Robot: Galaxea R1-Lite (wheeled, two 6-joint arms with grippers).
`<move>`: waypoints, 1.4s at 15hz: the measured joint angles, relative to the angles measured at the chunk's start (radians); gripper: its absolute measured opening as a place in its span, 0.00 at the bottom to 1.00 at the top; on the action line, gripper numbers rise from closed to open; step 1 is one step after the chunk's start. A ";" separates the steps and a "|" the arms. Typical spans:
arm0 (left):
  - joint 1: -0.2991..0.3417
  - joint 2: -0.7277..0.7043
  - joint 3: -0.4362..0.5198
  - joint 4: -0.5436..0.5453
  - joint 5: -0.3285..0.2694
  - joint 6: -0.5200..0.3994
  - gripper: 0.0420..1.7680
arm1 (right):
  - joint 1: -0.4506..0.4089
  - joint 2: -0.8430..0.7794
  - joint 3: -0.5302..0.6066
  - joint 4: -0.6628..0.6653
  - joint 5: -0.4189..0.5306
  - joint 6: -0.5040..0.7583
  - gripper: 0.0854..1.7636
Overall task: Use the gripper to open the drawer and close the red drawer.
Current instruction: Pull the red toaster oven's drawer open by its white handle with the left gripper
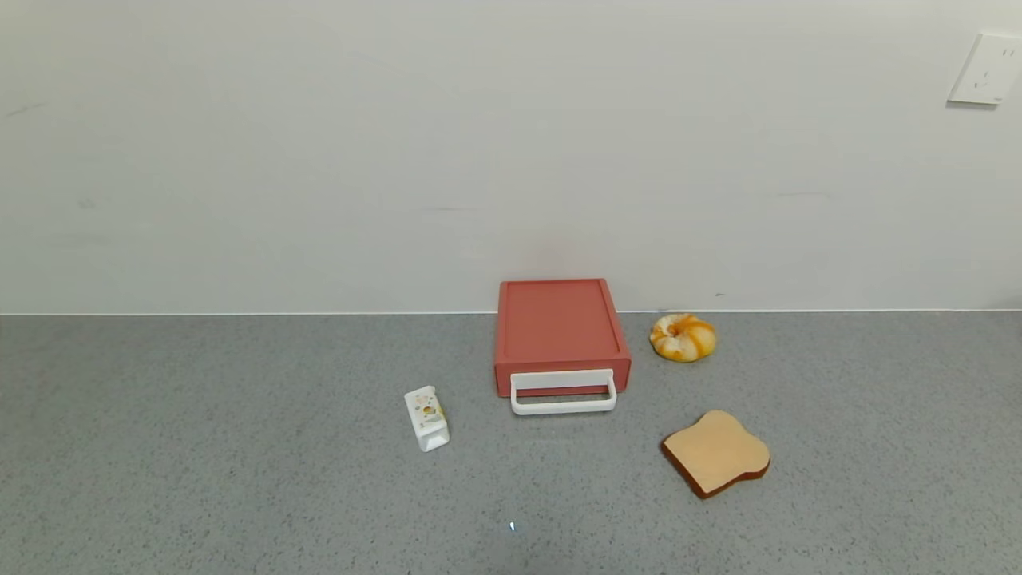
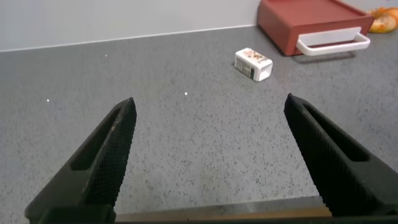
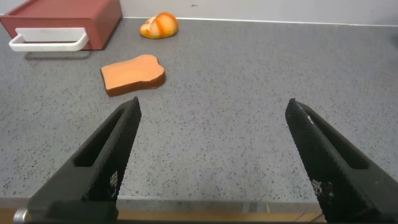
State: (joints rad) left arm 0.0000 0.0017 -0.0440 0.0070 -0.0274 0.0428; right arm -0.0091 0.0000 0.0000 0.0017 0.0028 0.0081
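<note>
The red drawer box stands against the back wall in the middle of the grey counter. Its drawer is pushed in, and its white loop handle faces me. The box also shows in the left wrist view and in the right wrist view. Neither arm shows in the head view. My left gripper is open and empty over the counter's near edge, far from the drawer. My right gripper is open and empty, also at the near edge.
A small white carton lies left of the drawer. A swirled bread roll sits right of it by the wall. A tan toast slice lies front right. A wall socket is at the upper right.
</note>
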 joint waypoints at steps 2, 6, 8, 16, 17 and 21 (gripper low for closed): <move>0.000 0.009 -0.041 0.019 -0.002 0.000 0.97 | 0.000 0.000 0.000 -0.001 0.000 0.000 0.97; -0.001 0.094 -0.141 0.060 0.000 0.000 0.97 | 0.000 0.000 0.000 -0.001 0.000 0.000 0.97; -0.007 0.184 -0.193 0.059 0.006 0.000 0.97 | 0.000 0.000 0.000 0.000 0.000 0.000 0.97; -0.012 0.700 -0.600 0.060 -0.002 0.002 0.97 | 0.000 0.000 0.000 0.000 0.000 0.000 0.97; -0.013 0.776 -0.656 0.064 -0.002 0.001 0.97 | 0.000 0.000 0.000 0.000 0.000 -0.001 0.97; -0.077 1.065 -0.879 0.111 0.018 -0.026 0.97 | 0.000 0.000 0.000 0.000 0.000 0.000 0.97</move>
State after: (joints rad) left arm -0.0772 1.0664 -0.9230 0.1183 -0.0096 0.0172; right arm -0.0091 0.0000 0.0000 0.0017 0.0028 0.0077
